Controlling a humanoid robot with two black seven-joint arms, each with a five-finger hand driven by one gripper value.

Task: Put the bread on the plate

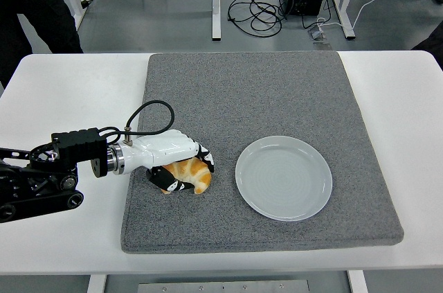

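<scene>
An orange-brown piece of bread lies on the grey mat, left of the plate. My left hand comes in from the left, white with black fingertips. Its fingers curl down over the top of the bread and the thumb presses its near side, so the hand is shut on the bread. The pale round plate sits bare on the mat, a short gap to the right of the bread. No right arm shows.
The mat covers the middle of the white table. A black cable loops up from my left wrist. Beyond the table are desk legs, floor cables and a person's dark clothing at the top left.
</scene>
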